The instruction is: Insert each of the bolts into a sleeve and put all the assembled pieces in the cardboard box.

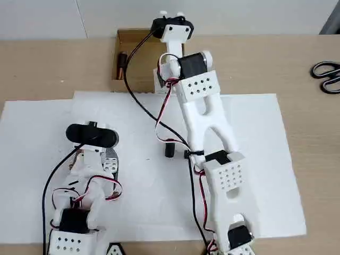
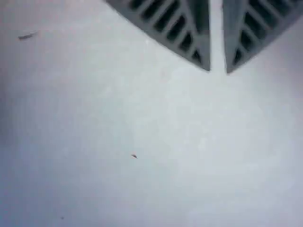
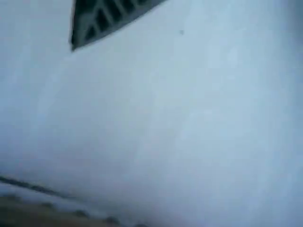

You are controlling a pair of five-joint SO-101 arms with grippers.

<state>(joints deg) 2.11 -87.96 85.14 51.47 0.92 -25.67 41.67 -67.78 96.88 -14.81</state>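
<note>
The cardboard box (image 1: 139,36) stands at the back of the table, just beyond the white paper. Inside it, along its left wall, lies a dark and copper-coloured piece (image 1: 121,65). A short black sleeve (image 1: 169,150) stands upright on the paper, beside the long right arm. My right gripper (image 1: 161,79) hangs at the box's near right corner, mostly hidden under its own wrist; a dark ribbed part of it (image 3: 104,19) shows over a white surface. My left gripper (image 2: 218,71) (image 1: 110,161) hovers low over bare paper, shut with nothing in it.
A white paper sheet (image 1: 255,133) covers most of the wooden table. Scissors (image 1: 326,76) lie at the far right edge. The right arm stretches across the middle of the paper from the front towards the box.
</note>
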